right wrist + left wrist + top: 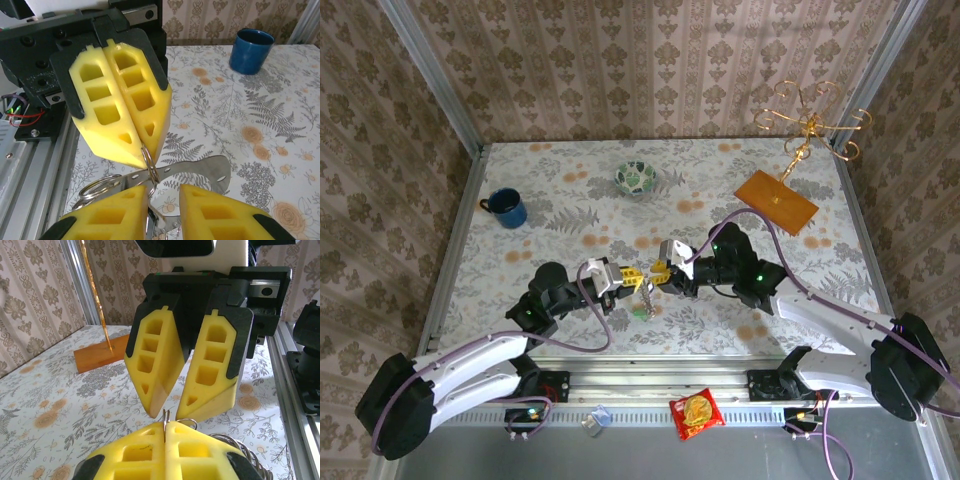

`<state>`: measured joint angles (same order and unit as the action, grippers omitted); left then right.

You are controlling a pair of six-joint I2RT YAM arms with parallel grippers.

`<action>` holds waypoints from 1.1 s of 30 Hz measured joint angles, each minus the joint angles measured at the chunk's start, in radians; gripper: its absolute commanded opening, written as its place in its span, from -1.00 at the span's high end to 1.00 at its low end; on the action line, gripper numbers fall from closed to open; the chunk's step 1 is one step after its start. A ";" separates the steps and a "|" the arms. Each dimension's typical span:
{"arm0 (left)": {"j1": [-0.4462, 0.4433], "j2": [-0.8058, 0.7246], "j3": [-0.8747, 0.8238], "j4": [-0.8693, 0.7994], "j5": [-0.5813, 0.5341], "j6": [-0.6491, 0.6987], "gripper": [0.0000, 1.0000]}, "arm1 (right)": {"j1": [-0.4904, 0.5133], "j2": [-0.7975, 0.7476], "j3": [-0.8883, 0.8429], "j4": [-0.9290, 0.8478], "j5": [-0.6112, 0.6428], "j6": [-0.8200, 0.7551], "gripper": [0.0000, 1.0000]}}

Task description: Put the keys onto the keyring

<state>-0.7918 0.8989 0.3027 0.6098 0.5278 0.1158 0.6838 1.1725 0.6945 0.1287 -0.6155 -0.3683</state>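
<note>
Lettering on the red snack packet (695, 413) at the near table edge is too small to read. Task items, seen from the right wrist: a split ring (149, 161) of thin silvery wire, a larger wire ring (100, 187) beside it, and a flat silvery key-like plate (202, 170) pierced by small holes, lying just behind both. A green-headed key (640, 312) shows just below the fingertips in the overhead view; whether it hangs or rests on the table cannot be told. The cluster sits mid-table between the two arms, well apart from the blue mug (505, 208), the patterned bowl (638, 178) and the orange-based gold stand (776, 200). Yellow fingers of the left gripper (165, 432) are pressed together, clamped on the split ring, which stands edge-on from their seam. Those of the right gripper (164, 195) stand apart, with tips on either side of the pinched ring, facing the left pair. Contact with the ring cannot be told.
</note>
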 measured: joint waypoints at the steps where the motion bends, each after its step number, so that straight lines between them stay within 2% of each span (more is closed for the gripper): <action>1: 0.000 0.002 0.000 0.003 0.000 -0.001 1.00 | 0.001 0.003 0.001 0.003 -0.003 0.000 0.53; 9: 0.000 0.005 0.000 0.013 0.003 -0.011 1.00 | 0.013 0.033 0.012 0.019 -0.022 0.000 0.65; 14: 0.003 0.005 -0.002 0.012 -0.002 -0.012 1.00 | 0.013 0.044 0.016 0.024 -0.029 0.000 0.98; 17: 0.003 0.005 -0.003 0.012 -0.005 -0.013 1.00 | 0.013 0.046 0.018 0.020 -0.028 0.000 1.00; 20: 0.003 0.005 -0.003 0.008 -0.010 -0.013 0.59 | 0.013 0.046 0.028 -0.005 -0.026 -0.008 1.00; 24: 0.001 -0.005 -0.002 -0.002 -0.029 -0.018 0.27 | 0.018 0.045 0.059 -0.085 -0.020 -0.049 1.00; 27: 0.001 -0.028 0.000 -0.055 -0.035 -0.004 0.18 | 0.018 0.045 0.101 -0.161 -0.009 -0.087 1.00; 33: 0.001 -0.041 0.042 -0.193 -0.046 0.038 0.16 | 0.018 0.045 0.175 -0.308 0.023 -0.172 1.00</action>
<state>-0.7910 0.8577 0.3443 0.4171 0.4816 0.1539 0.7013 1.2175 0.8692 -0.1791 -0.5922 -0.5400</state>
